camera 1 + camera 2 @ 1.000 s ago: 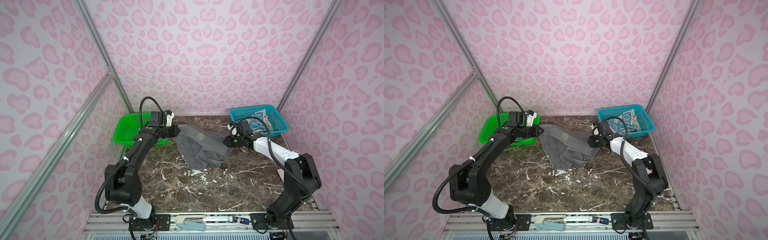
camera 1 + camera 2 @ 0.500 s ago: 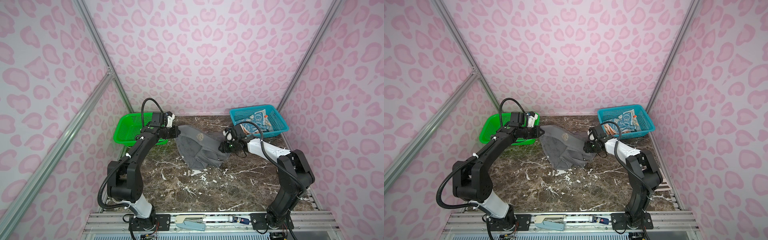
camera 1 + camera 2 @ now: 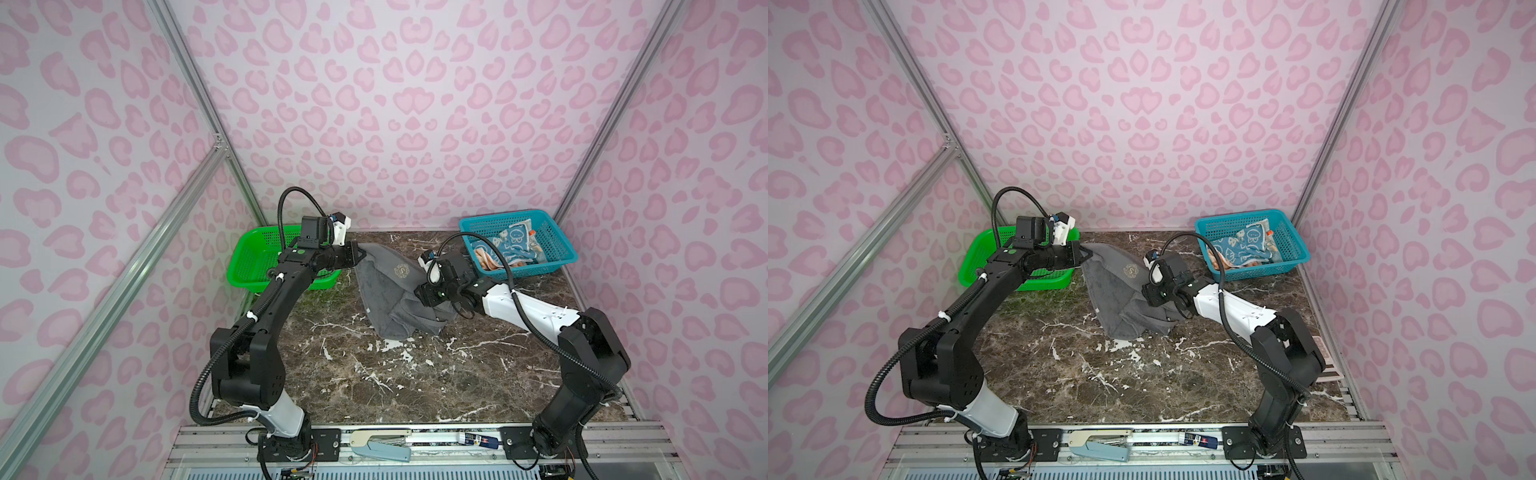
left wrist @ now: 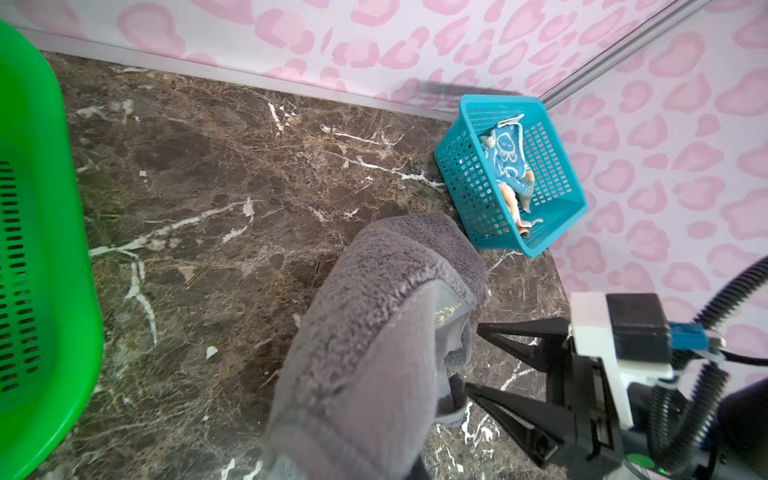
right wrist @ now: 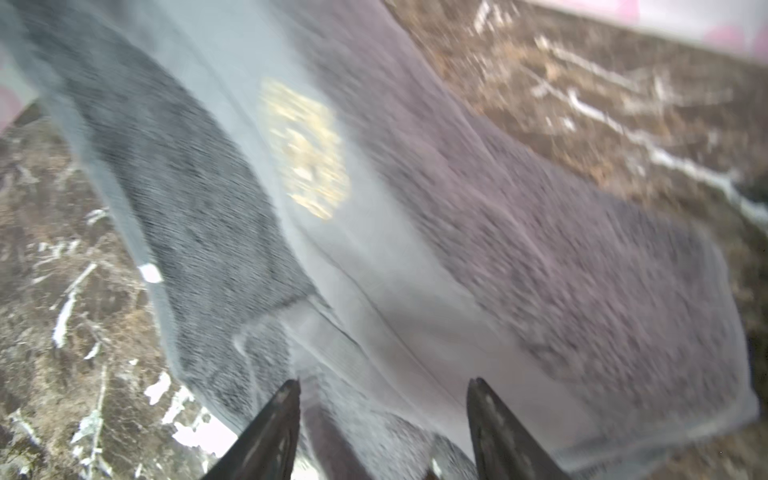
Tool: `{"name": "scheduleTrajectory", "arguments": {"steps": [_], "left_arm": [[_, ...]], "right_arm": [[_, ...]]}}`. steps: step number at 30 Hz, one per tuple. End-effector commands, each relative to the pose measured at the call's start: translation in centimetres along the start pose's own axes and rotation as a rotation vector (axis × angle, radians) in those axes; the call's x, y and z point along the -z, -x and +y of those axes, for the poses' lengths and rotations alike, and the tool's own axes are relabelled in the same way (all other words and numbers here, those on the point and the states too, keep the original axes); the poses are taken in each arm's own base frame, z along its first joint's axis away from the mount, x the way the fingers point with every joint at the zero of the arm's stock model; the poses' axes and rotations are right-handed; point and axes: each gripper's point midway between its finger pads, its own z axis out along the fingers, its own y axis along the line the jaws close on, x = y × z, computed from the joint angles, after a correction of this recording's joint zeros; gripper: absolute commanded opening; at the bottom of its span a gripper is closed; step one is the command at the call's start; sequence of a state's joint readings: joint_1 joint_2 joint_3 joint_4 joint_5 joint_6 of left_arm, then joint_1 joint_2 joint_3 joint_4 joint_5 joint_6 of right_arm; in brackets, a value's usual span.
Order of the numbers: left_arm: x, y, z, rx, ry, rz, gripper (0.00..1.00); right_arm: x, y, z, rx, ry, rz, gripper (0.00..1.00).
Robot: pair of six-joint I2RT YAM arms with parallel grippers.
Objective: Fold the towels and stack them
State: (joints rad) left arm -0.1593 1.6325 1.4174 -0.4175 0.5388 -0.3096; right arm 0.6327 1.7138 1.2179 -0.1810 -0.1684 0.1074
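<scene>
A: State of the left gripper (image 3: 355, 255)?

B: Closed tight on a corner of the grey towel (image 3: 390, 299), just beside the green basket (image 3: 253, 259). Corner held up off the table (image 3: 374, 374). In the left wrist view, cloth draped right over the fingers (image 4: 446, 308), only a sliver of pad showing.

A: And the right gripper (image 3: 419, 292)?

B: Spread well apart, gripping nothing. Down low at the towel's right half, tips pointing toward the gold crest (image 3: 401, 271). Touching the cloth or just clear of it: cannot tell, too blurred in the right wrist view. Seen from the left wrist too, both black tips parted, bare table between.

A: Rest of the towel?

B: Slumped in loose folds on the back half of the table, crest facing up, lying between the two grippers in both top views.

A: Other towels?

B: Blue towel (image 3: 513, 245) and orange towel (image 3: 484, 261), bunched together inside the teal basket (image 3: 540, 269), back right corner, untouched.

A: Compared with a second ago?

B: Left side: same spot, same hold. Right side: then up close to the teal basket at the towel's far right edge; now pulled in toward the middle, farther over the cloth. Towel itself lying much as before.
</scene>
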Motion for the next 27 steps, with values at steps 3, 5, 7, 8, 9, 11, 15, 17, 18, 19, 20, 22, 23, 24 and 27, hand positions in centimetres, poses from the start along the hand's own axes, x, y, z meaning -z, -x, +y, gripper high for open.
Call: {"name": "scheduleTrajectory", "arguments": {"steps": [3,5,7,8,9,11,15,17,18,19,20,22,23,24,27], "left_arm": [[0.1,1.1,-1.8,0.002,-0.048,-0.037,0.03],[0.1,1.3,-2.5,-0.001,-0.057,-0.041,0.03],[0.1,1.5,-3.1,0.000,-0.068,-0.048,0.03],[0.2,1.6,-3.4,0.004,-0.073,-0.050,0.03],[0.3,1.9,-3.6,0.008,-0.076,-0.058,0.03],[0.6,2.2,-4.0,0.012,-0.082,-0.066,0.03],[1.3,2.4,-4.6,0.015,-0.093,-0.076,0.03],[1.5,2.3,-4.7,0.015,-0.096,-0.075,0.03],[1.6,2.2,-4.8,0.015,-0.096,-0.075,0.03],[1.7,2.2,-4.8,0.014,-0.094,-0.076,0.03],[1.9,2.2,-4.8,0.011,-0.092,-0.078,0.03],[2.0,2.1,-4.7,0.008,-0.081,-0.079,0.03],[2.1,2.0,-4.6,0.006,-0.077,-0.077,0.03],[2.1,2.1,-4.5,0.004,-0.072,-0.079,0.03],[2.1,2.1,-4.2,-0.002,-0.060,-0.081,0.03]], "right_arm": [[-0.7,2.9,2.9,0.146,0.000,-0.122,0.65],[-1.4,3.1,3.4,0.142,-0.009,-0.139,0.65],[-2.0,3.2,3.7,0.129,-0.019,-0.152,0.66],[-2.4,3.2,3.8,0.127,-0.027,-0.158,0.66],[-2.7,3.2,3.7,0.125,-0.050,-0.170,0.66],[-3.2,3.4,2.3,0.067,-0.137,-0.186,0.66],[-4.1,3.6,0.0,0.034,-0.268,-0.181,0.66],[-4.6,3.5,-0.9,0.025,-0.319,-0.165,0.65],[-4.8,3.4,-1.6,0.019,-0.355,-0.147,0.65],[-5.1,3.1,-2.2,0.011,-0.388,-0.128,0.65],[-5.3,2.7,-3.0,0.003,-0.419,-0.101,0.64],[-5.3,2.1,-4.3,-0.009,-0.471,-0.064,0.63],[-5.1,1.6,-4.9,-0.016,-0.488,-0.048,0.63],[-4.9,1.1,-5.4,-0.027,-0.501,-0.041,0.63],[-4.0,-0.3,-7.2,-0.067,-0.523,-0.022,0.63]]}}
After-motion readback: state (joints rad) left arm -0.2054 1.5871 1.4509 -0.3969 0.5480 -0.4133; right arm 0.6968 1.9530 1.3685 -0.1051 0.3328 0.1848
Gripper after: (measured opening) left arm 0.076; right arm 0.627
